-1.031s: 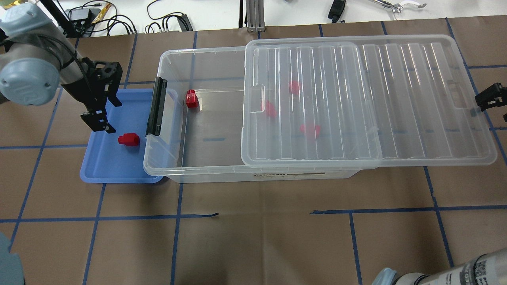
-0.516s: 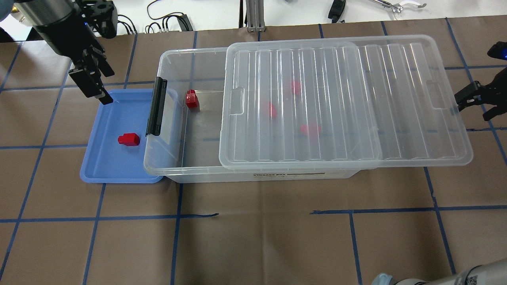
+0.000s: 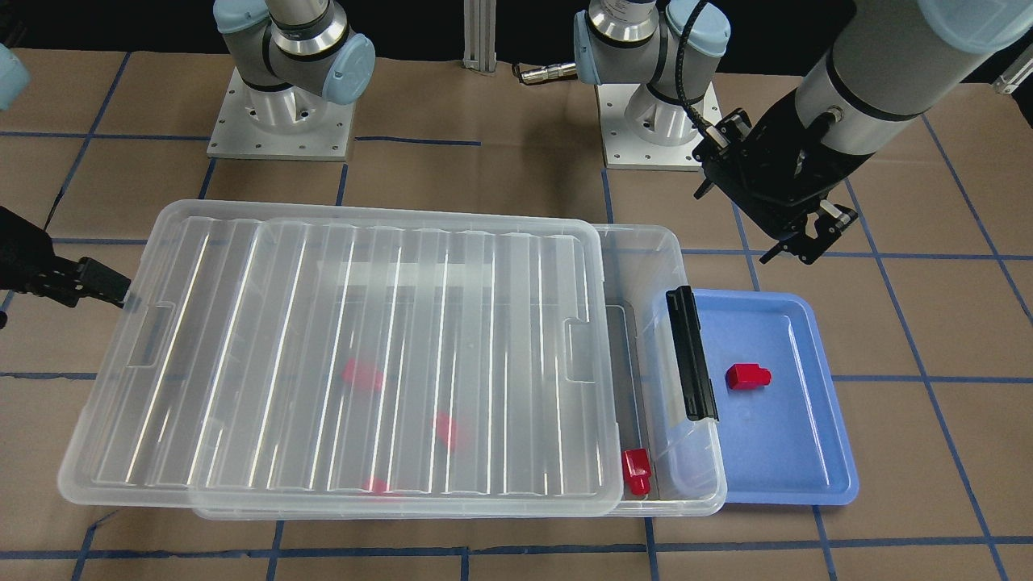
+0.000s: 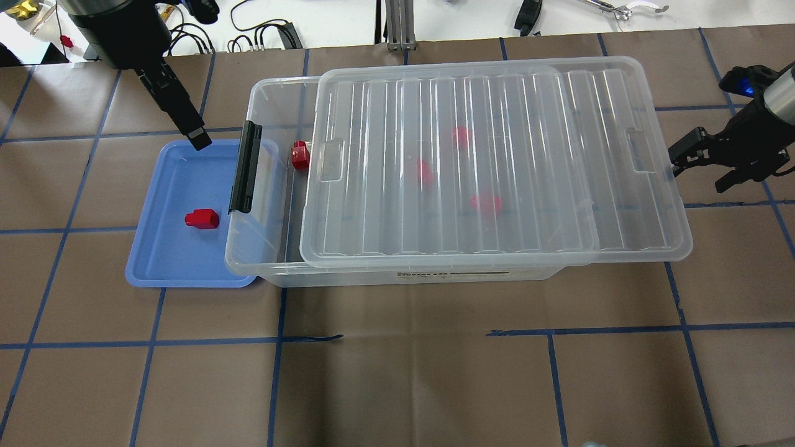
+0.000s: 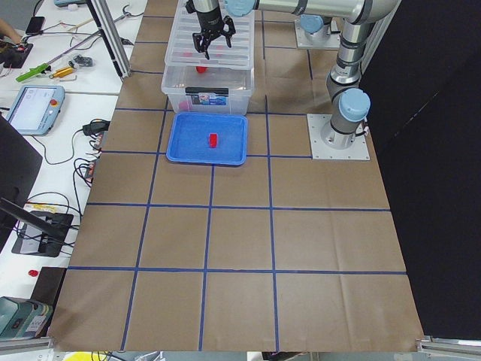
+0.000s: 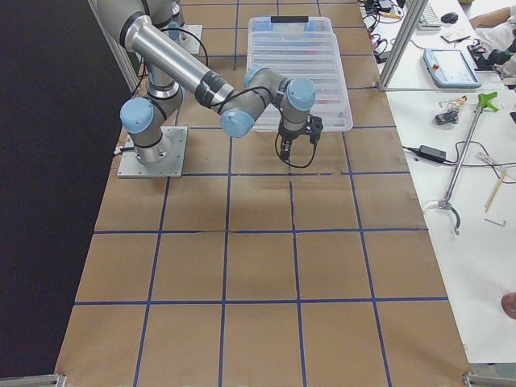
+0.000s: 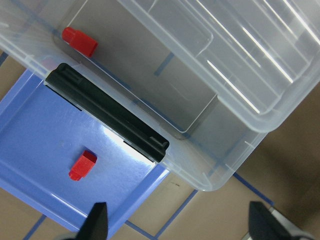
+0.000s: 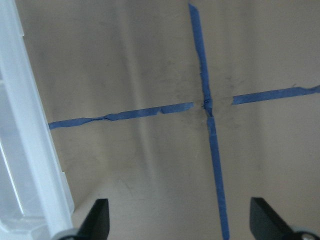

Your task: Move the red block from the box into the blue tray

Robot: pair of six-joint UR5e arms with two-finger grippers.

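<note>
Shine is seen on the big clear plastic box (image 4: 372, 276) and smooth blue plastic tray (image 4: 174, 257); the brown paper cover (image 4: 404, 372) looks dull.

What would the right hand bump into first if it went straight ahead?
Probably the brown table, near the tape cross; the right hand points down just beside the lid.

Brown paper (image 4: 397, 385) covers the whole table, ruled into big squares by blue tape (image 4: 551, 333). Right under the right gripper (image 8: 180, 220), within the span of its jaws, two tape lines meet in a rough cross (image 8: 207, 105). Beyond the left gripper (image 7: 180, 222), past the paper's far edge, black cables (image 4: 261, 34) sprawl on a white bench (image 4: 348, 18), with a metal post (image 4: 395, 25) further along. A tablet (image 5: 30, 109) and a green-handled tool (image 5: 31, 74) lie well away from both pairs of jaws.
</note>
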